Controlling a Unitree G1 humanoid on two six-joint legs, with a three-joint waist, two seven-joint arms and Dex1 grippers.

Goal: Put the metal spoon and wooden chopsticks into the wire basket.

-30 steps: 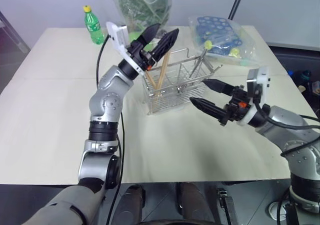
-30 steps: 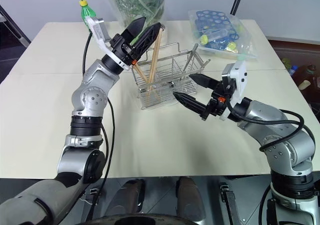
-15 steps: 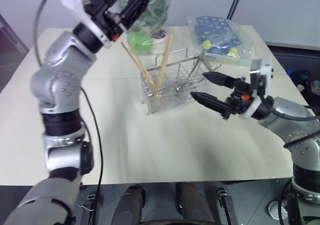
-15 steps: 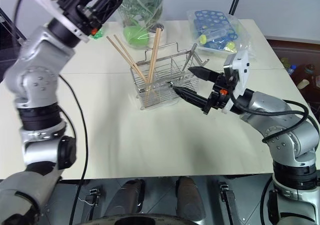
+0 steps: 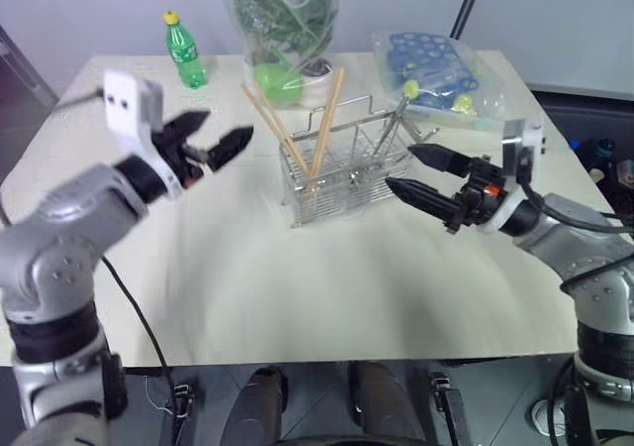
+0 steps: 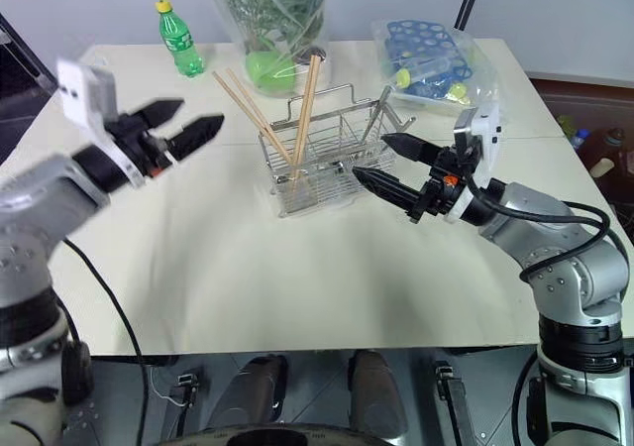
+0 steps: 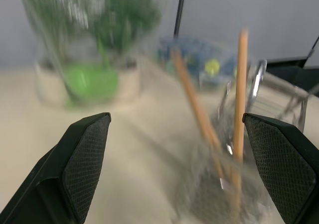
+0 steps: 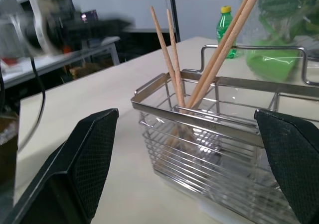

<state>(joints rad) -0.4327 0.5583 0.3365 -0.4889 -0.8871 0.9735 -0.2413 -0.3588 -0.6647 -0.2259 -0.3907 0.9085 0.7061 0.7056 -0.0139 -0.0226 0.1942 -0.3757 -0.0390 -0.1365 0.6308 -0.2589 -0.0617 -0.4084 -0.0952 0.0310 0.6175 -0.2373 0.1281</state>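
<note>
Wooden chopsticks point(image 6: 287, 109) standing crossed in wire basket point(image 6: 332, 154), tips down in one end compartment, tops leaning apart above rim; likely propped by dividers. Basket just ahead of right gripper point(image 6: 384, 164), jaws wide, empty, pointing at its near side. Left gripper point(image 6: 186, 125) well apart from basket, jaws wide, empty, aimed toward it across bare worktop point(image 6: 297, 268). Metal spoon: thin metal handle point(image 5: 393, 129) leaning in far compartment; bowl hidden by wire, identity uncertain. Task judged essentially done.
</note>
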